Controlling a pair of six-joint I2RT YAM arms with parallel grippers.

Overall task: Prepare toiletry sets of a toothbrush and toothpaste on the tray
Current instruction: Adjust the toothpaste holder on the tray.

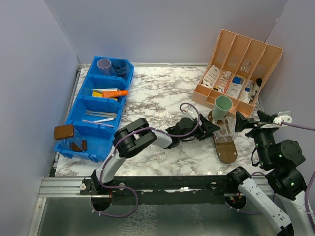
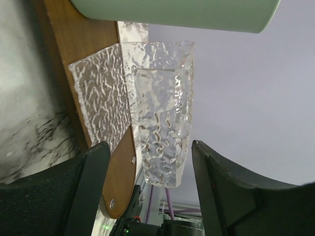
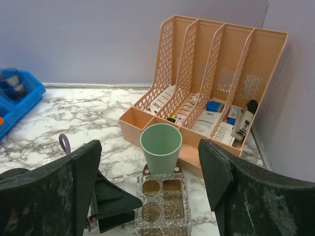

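Note:
A brown oval tray (image 1: 228, 151) lies right of centre on the marble table. On it stand a mint green cup (image 1: 222, 106) and, just in front of it, a clear textured holder (image 1: 222, 132). My left gripper (image 1: 211, 128) is open just left of the clear holder. My right gripper (image 1: 251, 119) hovers open just right of the tray, holding nothing. Its view looks down on the mint cup (image 3: 161, 147) and the clear holder (image 3: 162, 204). Toothbrushes (image 1: 101, 114) and tubes (image 1: 114, 93) lie in the blue bin.
The blue bin (image 1: 81, 105) along the left also holds a lilac cup (image 1: 104, 64) and a dark cup (image 1: 119, 65). A peach divided organiser (image 1: 238, 69) with small packets stands at the back right. Purple walls close in the table.

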